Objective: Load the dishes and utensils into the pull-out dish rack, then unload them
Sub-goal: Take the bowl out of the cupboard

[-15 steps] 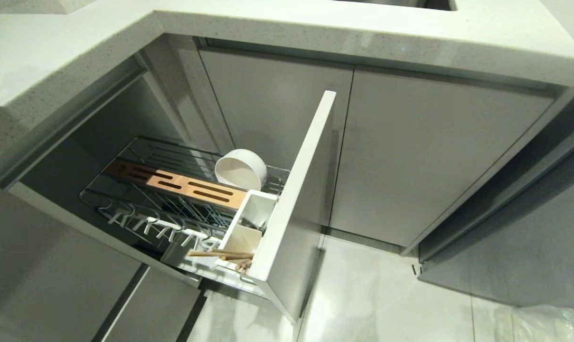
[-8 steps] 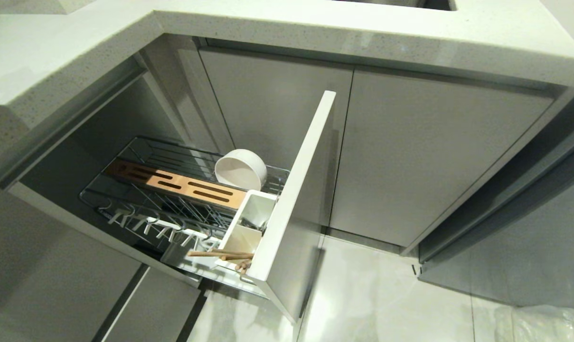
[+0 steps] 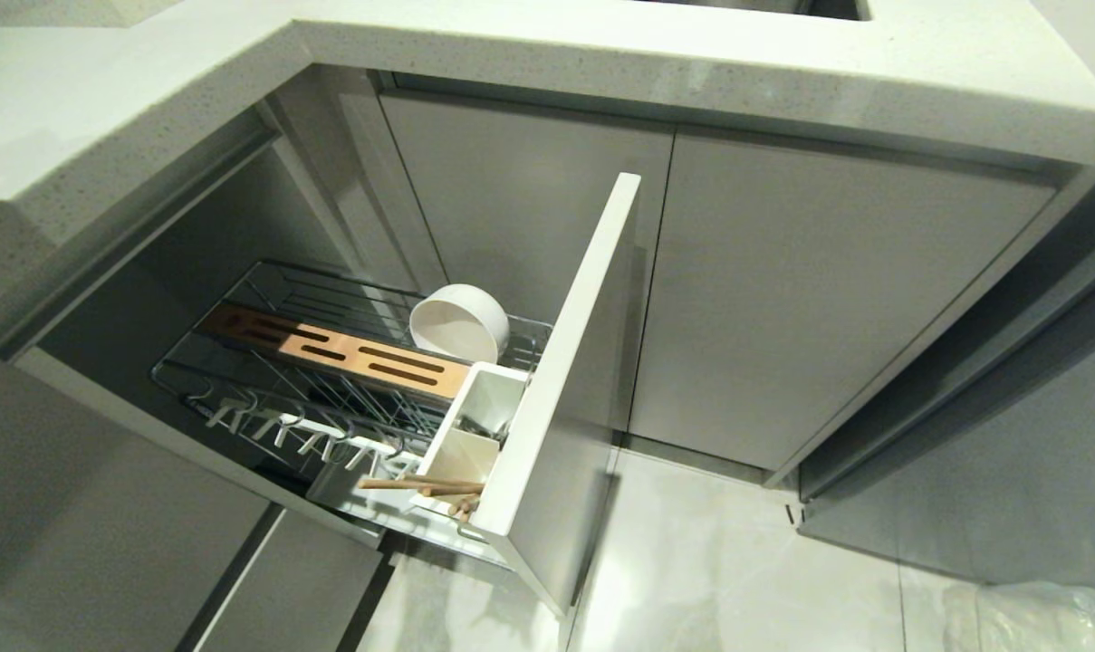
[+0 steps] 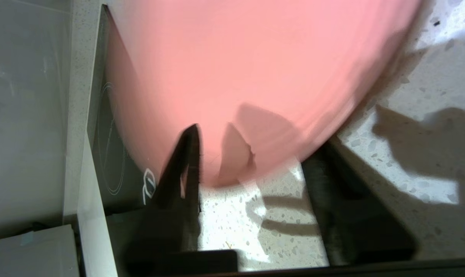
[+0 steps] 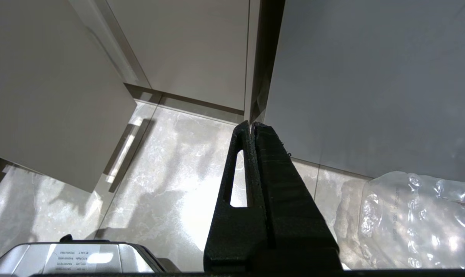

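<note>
Speckled white countertop [image 3: 601,54] above grey cabinet doors [image 3: 810,299], pale marbled floor [image 3: 737,561].

Speckled white bench [image 3: 601,54] runs along the top, forming a corner. Plain grey cabinet doors [image 3: 810,299] stand closed beneath it. Pale marbled floor tiles [image 3: 737,561] lie below. Crumpled clear plastic wrap [image 5: 417,219] rests on the floor beside a cabinet.

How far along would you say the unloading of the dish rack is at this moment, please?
Partly done. The pink plate is already out, on the speckled countertop, with the left gripper open at its rim, apparently letting go. Left in the pull-out dish rack: the white bowl and the chopsticks in the caddy. The right gripper hangs shut near the floor.
</note>
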Robot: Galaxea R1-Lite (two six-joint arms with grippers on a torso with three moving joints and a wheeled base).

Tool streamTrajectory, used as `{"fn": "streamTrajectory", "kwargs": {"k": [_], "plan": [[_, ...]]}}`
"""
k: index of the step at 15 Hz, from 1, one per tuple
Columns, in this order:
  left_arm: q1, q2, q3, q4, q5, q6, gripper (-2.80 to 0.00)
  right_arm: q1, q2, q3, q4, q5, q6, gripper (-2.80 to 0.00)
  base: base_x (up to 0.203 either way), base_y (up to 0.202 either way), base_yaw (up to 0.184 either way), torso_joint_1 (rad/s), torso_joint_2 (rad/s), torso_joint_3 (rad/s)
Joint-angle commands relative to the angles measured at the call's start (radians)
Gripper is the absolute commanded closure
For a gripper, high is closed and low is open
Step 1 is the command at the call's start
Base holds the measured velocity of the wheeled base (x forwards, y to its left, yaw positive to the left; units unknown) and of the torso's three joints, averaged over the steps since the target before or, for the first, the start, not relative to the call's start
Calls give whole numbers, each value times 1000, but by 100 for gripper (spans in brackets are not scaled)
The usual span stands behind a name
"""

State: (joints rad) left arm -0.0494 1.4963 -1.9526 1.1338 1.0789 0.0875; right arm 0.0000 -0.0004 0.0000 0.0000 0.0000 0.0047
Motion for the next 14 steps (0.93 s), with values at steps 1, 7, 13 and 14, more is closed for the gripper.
{"fn": "streamTrajectory", "kwargs": {"k": [1, 7, 13, 14], "plan": [[0, -7, 0, 6, 6, -2, -280, 0, 0, 0, 0, 0, 0, 0, 0, 0, 0, 0, 0, 0], [-77, -77, 0, -18, -5, -19, -280, 0, 0, 0, 0, 0, 0, 0, 0, 0, 0, 0, 0, 0], [-246, -251, 3, -25, -85, -23, 0, 0, 0, 0, 0, 0, 0, 0, 0, 0, 0, 0, 0, 0], [-252, -267, 3, -43, -127, -37, 0, 0, 0, 0, 0, 0, 0, 0, 0, 0, 0, 0, 0, 0]]}}
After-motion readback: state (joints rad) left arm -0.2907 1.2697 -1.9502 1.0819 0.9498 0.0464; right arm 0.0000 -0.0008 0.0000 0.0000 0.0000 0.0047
